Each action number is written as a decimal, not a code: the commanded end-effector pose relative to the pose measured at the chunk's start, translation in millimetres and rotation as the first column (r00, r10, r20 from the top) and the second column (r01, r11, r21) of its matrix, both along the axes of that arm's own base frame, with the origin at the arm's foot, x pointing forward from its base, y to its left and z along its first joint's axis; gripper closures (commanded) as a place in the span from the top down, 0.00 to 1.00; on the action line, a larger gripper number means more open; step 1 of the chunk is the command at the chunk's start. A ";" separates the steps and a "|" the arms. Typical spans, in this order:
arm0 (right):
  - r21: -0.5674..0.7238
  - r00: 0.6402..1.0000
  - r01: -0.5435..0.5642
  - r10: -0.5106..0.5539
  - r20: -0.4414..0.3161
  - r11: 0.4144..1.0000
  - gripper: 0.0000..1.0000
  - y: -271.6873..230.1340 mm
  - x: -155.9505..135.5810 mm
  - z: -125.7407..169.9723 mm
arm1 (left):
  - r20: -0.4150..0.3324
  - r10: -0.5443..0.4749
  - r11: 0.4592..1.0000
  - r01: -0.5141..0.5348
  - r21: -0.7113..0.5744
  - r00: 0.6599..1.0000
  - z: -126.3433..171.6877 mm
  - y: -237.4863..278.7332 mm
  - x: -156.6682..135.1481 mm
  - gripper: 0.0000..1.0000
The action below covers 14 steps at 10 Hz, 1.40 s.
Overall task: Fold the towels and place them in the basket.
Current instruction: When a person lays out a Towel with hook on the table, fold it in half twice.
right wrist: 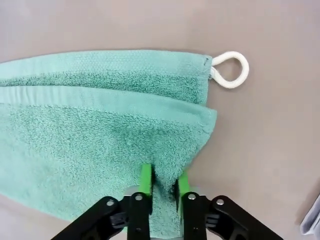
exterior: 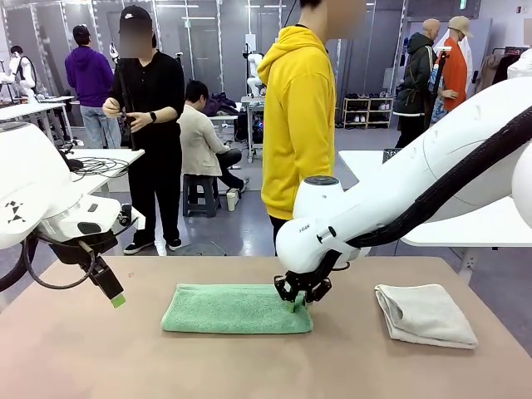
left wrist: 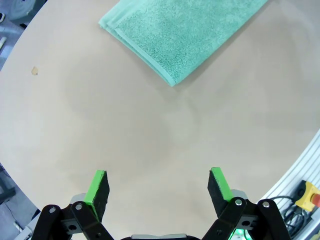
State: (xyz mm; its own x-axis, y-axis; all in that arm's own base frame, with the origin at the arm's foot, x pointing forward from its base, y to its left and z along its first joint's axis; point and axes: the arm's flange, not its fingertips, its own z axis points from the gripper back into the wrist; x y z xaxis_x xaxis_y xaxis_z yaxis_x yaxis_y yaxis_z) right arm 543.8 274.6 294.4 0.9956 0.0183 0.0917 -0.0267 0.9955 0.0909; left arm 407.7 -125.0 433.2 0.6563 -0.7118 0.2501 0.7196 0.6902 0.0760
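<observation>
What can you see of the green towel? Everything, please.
The green towel is terry cloth, folded in layers, lying flat mid-table. A white cord loop sticks out from one corner. The right gripper pinches its near right edge, bunching the cloth between the pads. Nothing else touches it; the left gripper hangs open, apart.

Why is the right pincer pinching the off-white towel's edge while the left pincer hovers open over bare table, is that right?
Wrong towel. The right pincer pinches the edge of the green towel, as the right wrist view shows; the folded off-white towel lies untouched farther along the table. The rest holds: the left pincer hovers open over bare table.
</observation>
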 end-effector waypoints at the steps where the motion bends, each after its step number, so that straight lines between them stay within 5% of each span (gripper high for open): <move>1: -0.018 0.999 0.046 -0.047 -0.021 0.999 0.00 3.6 4.6 -9.6 | 0.007 0.011 1.000 -0.011 0.014 1.000 1.4 -1.3 3.9 1.00; 6: -0.068 0.999 -0.013 0.011 -0.031 0.998 0.00 -10.3 -4.4 10.8 | 0.007 0.011 1.000 -0.011 0.014 1.000 1.4 -1.3 3.9 1.00; 11: -0.247 0.999 -0.032 0.040 0.027 0.968 0.00 -85.1 -28.9 88.1 | 0.007 0.011 1.000 -0.011 0.014 1.000 1.4 -1.3 3.9 1.00; 14: -0.258 0.989 -0.100 0.124 0.079 0.961 0.00 -70.2 -23.9 132.8 | 0.007 0.011 1.000 -0.011 0.014 1.000 1.4 -1.3 3.9 1.00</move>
